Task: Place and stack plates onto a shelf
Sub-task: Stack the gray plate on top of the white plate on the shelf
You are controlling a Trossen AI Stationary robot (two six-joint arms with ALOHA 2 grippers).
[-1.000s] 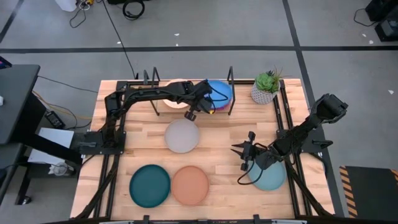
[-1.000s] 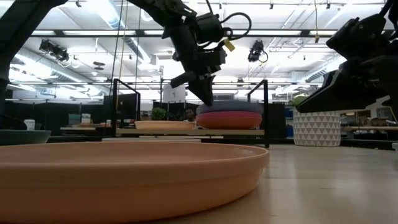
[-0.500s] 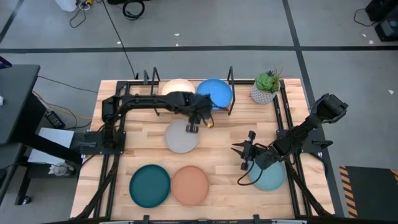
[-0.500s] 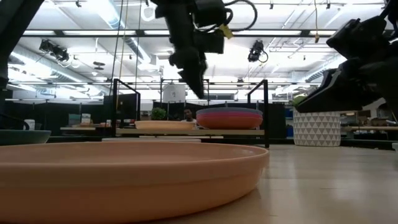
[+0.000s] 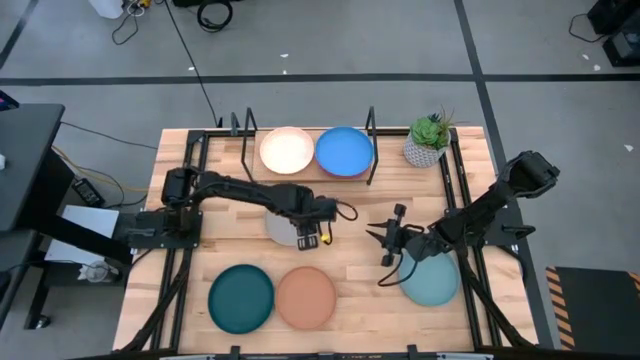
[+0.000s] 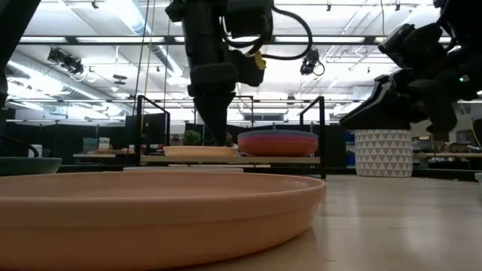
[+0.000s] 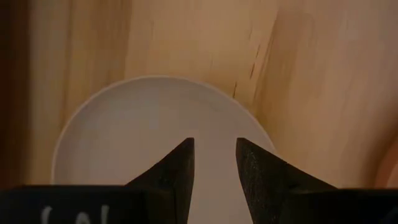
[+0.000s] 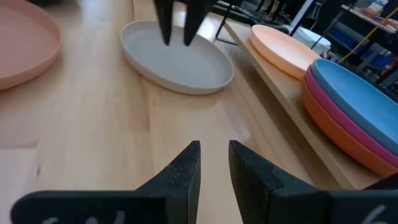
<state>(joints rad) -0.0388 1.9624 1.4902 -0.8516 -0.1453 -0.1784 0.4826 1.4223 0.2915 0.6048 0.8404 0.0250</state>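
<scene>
Plates: a grey plate (image 5: 287,222) lies flat at the centre of the high view, under the left gripper (image 5: 312,238), whose fingers (image 7: 180,168) hang just above it, a narrow gap between them, grasping nothing. A dark teal plate (image 5: 241,298) and an orange-tan plate (image 5: 306,298) lie side by side at the lower centre; a light blue plate (image 5: 432,283) lies at the lower right, partly under the right arm. The shelf (image 5: 310,168) runs left to right along the upper centre (long axis horizontal in the frame), with a cream plate (image 5: 286,150) at its left end and a stack topped by a blue plate (image 5: 344,150) at its right. The right gripper (image 5: 385,246) hovers right of centre, fingers slightly parted and empty. A potted plant (image 5: 428,139) stands at the upper right. No writing is legible.
</scene>
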